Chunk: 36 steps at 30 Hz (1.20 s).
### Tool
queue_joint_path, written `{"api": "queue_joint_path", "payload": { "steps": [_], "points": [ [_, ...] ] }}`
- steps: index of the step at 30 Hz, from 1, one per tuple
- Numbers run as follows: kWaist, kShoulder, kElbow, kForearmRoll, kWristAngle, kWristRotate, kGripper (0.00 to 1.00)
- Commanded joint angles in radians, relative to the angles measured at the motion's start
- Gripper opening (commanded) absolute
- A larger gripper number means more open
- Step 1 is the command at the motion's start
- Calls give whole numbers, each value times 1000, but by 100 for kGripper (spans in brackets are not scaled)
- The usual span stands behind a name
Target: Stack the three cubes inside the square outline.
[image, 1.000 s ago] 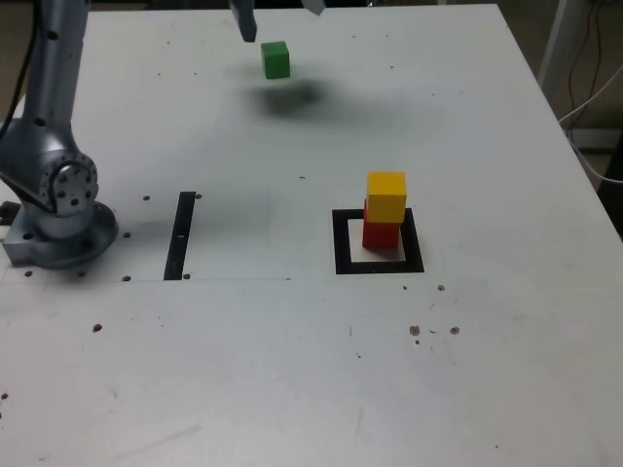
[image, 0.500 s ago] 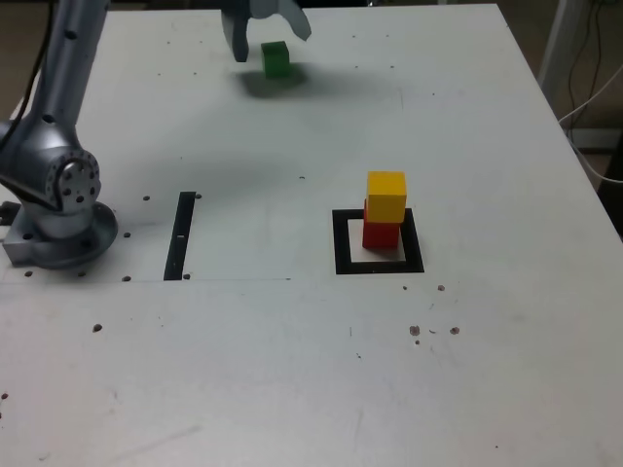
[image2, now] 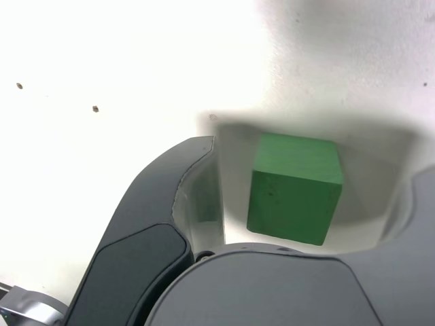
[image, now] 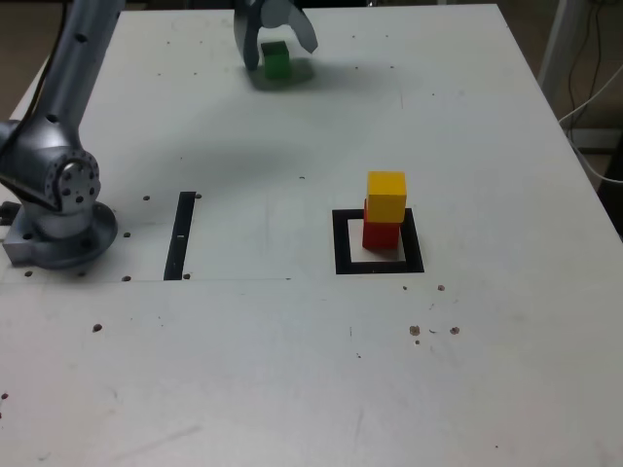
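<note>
The green cube (image: 277,60) (image2: 294,187) rests on the table at the far side, between the two fingers of my gripper (image: 275,47) (image2: 306,176). The jaws stand open around it, with a gap showing on each side in the wrist view. A yellow cube (image: 385,196) sits on a red cube (image: 381,233), slightly offset, inside the black square outline (image: 340,243) at the exterior view's right of centre.
My arm's grey base (image: 54,209) stands at the exterior view's left edge. A narrow black strip (image: 181,236) lies between the base and the outline. The white table (image: 292,370) has small dark specks; its far edge is just beyond the gripper.
My gripper has come down from above the table's far edge and now straddles the green cube, which has not moved. The jaws have narrowed a little.
</note>
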Motion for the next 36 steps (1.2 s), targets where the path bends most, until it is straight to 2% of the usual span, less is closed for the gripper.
{"api": "queue_joint_path", "payload": {
  "steps": [1,3,6,8,13,19,29,36],
  "points": [
    [-4,11,-10,6,4,5,79],
    [-5,16,-16,9,9,8,70],
    [-9,19,-25,11,15,10,50],
    [-10,18,-28,6,15,11,42],
    [-11,23,-31,4,15,16,37],
    [-11,25,-28,2,10,21,23],
    [-13,30,-23,-14,8,21,21],
    [-44,-16,-21,2,8,21,22]
  ]
}}
